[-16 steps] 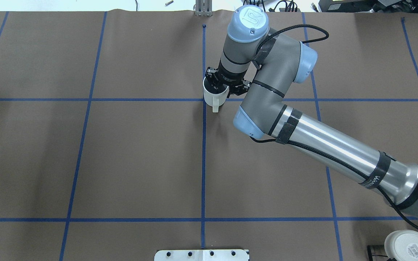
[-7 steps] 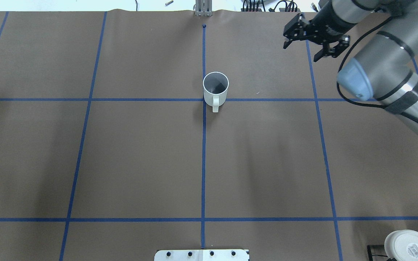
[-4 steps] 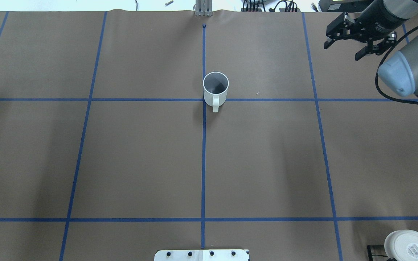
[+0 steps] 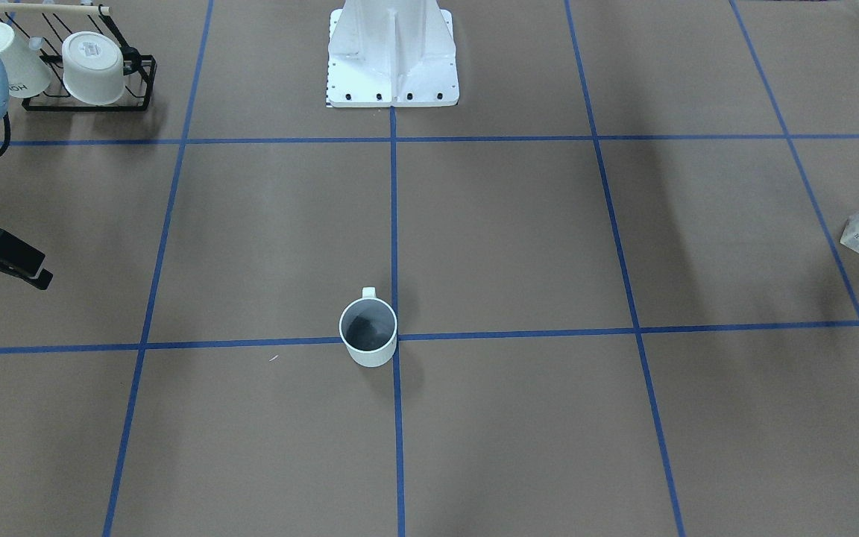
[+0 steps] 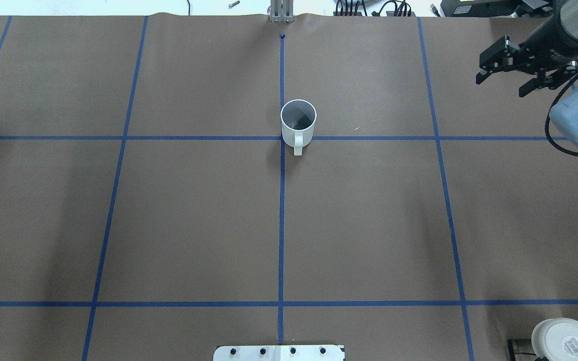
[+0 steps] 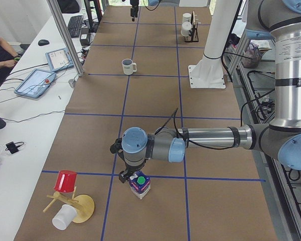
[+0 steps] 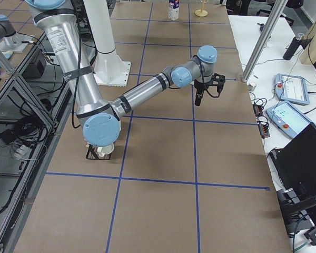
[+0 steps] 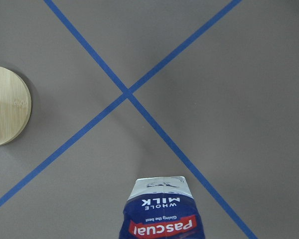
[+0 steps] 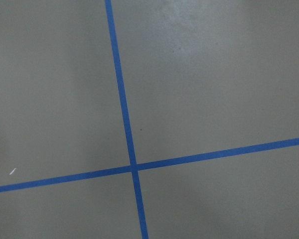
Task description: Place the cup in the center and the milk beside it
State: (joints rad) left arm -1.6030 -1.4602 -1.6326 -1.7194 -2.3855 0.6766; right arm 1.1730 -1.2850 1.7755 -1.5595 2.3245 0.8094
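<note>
The white cup point(image 5: 298, 123) stands upright and alone on the crossing of the blue tape lines at the table's middle, handle toward the robot; it also shows in the front view point(image 4: 368, 335) and the left view point(image 6: 128, 66). My right gripper point(image 5: 500, 87) is open and empty, far to the cup's right. The milk point(image 6: 139, 185), a blue and white carton with a green cap, stands at the table's left end; it also shows in the left wrist view point(image 8: 162, 211). My left gripper point(image 6: 126, 175) hovers just over the milk; it is open.
A black rack with white cups point(image 4: 86, 67) stands near the robot's right side. A wooden stand point(image 6: 83, 208) with a red cup point(image 6: 66, 181) sits near the milk. The white robot base point(image 4: 392, 52) is at the near edge. Tablets lie past the far edge.
My right gripper let go of the cup, opened and swung away to the far right. The cup stays where it was set down.
</note>
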